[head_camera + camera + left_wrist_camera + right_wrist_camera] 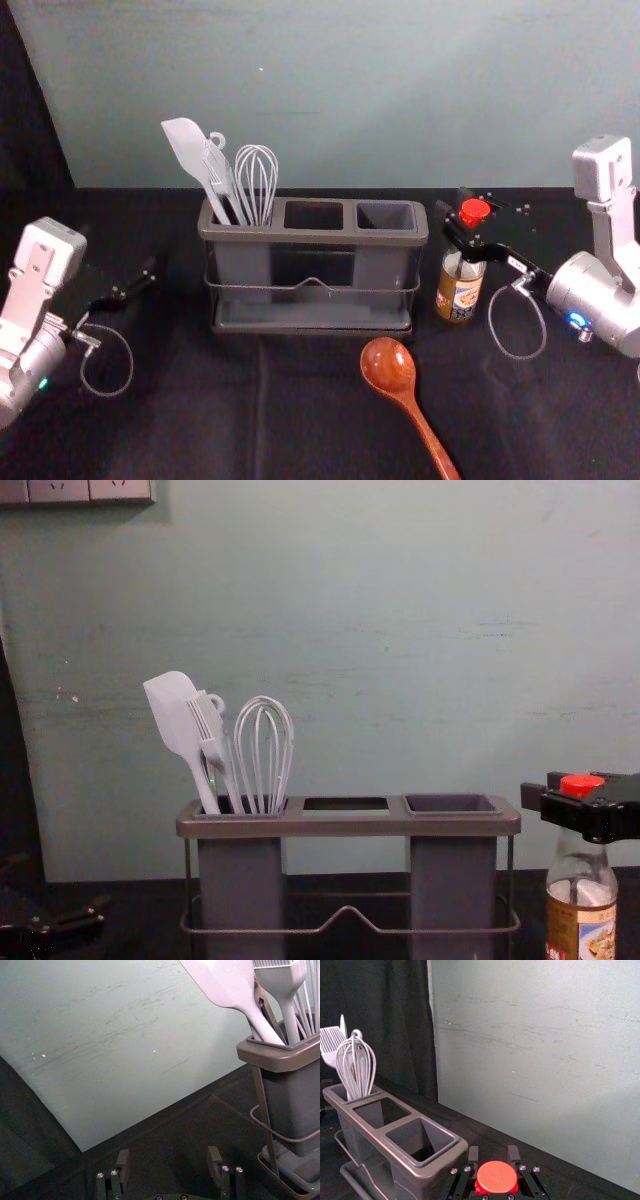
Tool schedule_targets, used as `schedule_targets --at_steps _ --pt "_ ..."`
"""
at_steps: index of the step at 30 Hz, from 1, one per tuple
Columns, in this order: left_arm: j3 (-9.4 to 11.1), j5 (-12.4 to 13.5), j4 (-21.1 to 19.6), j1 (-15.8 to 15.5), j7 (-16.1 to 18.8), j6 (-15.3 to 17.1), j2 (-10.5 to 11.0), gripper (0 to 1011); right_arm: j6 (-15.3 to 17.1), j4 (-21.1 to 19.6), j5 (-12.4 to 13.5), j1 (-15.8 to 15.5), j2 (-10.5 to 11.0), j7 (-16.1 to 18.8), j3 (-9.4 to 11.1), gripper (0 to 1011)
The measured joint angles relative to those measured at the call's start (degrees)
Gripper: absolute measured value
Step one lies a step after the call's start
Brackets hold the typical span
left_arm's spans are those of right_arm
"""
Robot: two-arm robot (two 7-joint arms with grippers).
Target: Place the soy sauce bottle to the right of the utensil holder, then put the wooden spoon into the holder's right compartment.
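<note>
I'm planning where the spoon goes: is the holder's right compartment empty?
Empty: the right compartment shows bare inner walls, with nothing sticking out.

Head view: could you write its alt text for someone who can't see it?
The robot's right claw is closed around the neck of a red-capped soy sauce bottle, upright to the right of a three-compartment utensil holder. White utensils stand in its left compartment; a wooden spoon lies in front, and the left claw hovers at the left.
</note>
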Motion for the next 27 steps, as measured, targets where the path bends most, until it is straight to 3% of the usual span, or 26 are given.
schedule_targets --at_steps 17,27 --pt "0.00 0.00 0.00 0.00 0.00 0.00 0.00 1011 -0.12 0.22 0.07 0.09 -0.29 -0.16 0.08 375" --pt "0.00 0.00 0.00 0.00 0.00 0.00 0.00 1011 -0.12 0.18 0.06 0.09 -0.25 -0.14 0.06 703"
